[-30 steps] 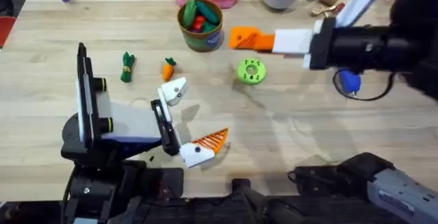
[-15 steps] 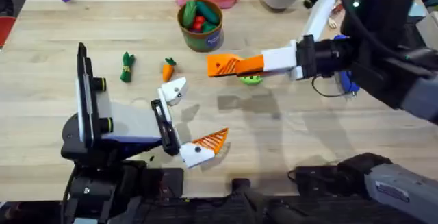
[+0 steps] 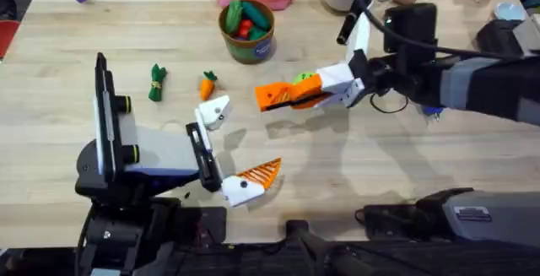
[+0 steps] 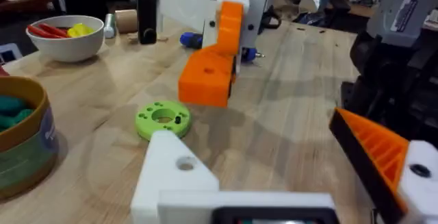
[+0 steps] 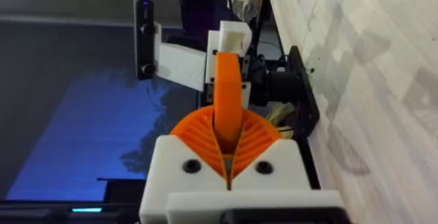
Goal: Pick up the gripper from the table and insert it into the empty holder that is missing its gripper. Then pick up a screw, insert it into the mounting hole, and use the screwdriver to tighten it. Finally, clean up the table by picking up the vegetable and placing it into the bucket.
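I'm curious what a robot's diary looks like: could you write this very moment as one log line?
right gripper: shut on orange fin, above table | left gripper: open, plain white holder empty | carrot: on table

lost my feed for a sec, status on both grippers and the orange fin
Right gripper shut on the orange fin, carried above the table. Left gripper open, plain white holder unfilled. Green disc below the path.
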Available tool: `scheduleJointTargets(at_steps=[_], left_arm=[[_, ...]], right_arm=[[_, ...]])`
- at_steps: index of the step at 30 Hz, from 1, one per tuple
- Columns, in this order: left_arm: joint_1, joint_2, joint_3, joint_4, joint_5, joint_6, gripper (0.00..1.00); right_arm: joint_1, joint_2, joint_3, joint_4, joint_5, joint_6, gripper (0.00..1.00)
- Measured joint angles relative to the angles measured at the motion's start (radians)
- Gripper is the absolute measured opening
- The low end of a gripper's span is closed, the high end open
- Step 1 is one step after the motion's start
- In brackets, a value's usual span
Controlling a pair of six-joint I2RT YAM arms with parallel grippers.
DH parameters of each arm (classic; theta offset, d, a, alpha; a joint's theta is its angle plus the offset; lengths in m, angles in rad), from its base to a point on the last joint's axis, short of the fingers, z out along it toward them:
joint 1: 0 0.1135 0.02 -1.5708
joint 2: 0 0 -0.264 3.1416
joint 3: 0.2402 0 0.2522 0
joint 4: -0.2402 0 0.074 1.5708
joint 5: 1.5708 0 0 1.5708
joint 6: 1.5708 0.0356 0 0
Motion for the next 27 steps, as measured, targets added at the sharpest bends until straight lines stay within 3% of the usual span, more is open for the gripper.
scheduleJointTargets(at_steps=[27], left_arm=[[0.000, 0.000, 0.000, 0.000, 0.000, 0.000, 0.985]], right_arm=[[0.162, 0.127, 0.000, 0.121, -0.009, -0.015, 0.008]])
